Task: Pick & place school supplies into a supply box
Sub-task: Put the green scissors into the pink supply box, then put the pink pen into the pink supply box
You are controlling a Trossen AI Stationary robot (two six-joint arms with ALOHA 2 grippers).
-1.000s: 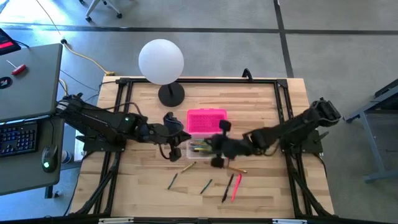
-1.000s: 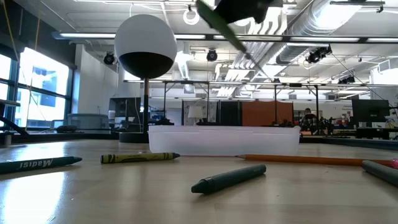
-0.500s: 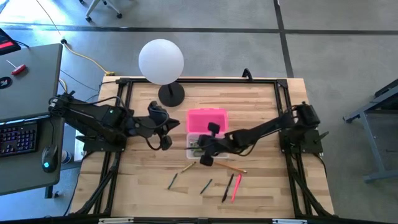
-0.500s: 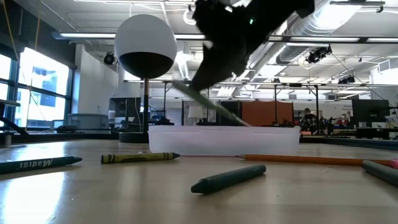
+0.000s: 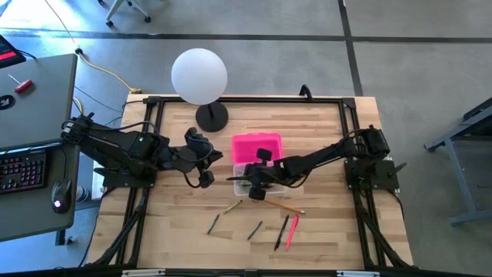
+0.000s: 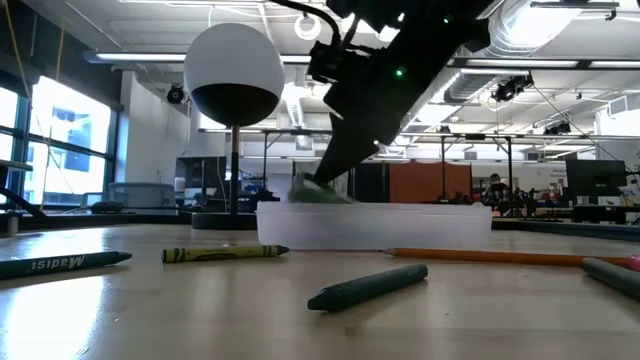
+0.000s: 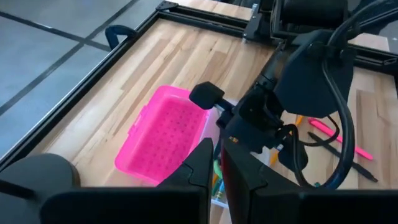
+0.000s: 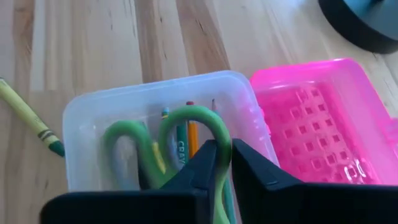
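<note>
The clear supply box (image 5: pixel 240 181) stands mid-table, its pink lid (image 5: pixel 256 146) swung open and lying flat on the far side. Pencils and a crayon (image 8: pixel 181 148) lie inside the box. My right gripper (image 5: pixel 252 185) reaches slanting down into the box and is starting to let go of the green-handled scissors (image 8: pixel 166 127). The scissors' loops are down among the pencils. In the low view the scissors (image 6: pixel 318 192) show at the box rim. My left gripper (image 5: pixel 204 165) hovers left of the box, partly open and holding nothing. Several pencils and crayons (image 5: pixel 281 228) lie loose toward the near edge. My right gripper has the scissors between its two fingers at the side of one handle loop (image 8: pixel 222 138). The fingers (image 6: pixel 345 150) come slanting down from the table's right. The loops point ahead of the fingers and sit inside the box on the pencils. The blades are hidden behind the fingers.
A white globe lamp (image 5: pixel 200 75) stands on its dark foot (image 5: pixel 211 117) at the far edge, left of the lid. Loose items near the front include a yellow crayon (image 6: pixel 225 253), a dark green crayon (image 6: pixel 368 286), an orange pencil (image 5: pixel 289 208) and a red one (image 5: pixel 292 231).
My right gripper has moved left and down from above the table, carrying the scissors, tilted, into the box. The box has slid slightly toward the table's right. My left gripper has drawn back from the box toward the left edge.
</note>
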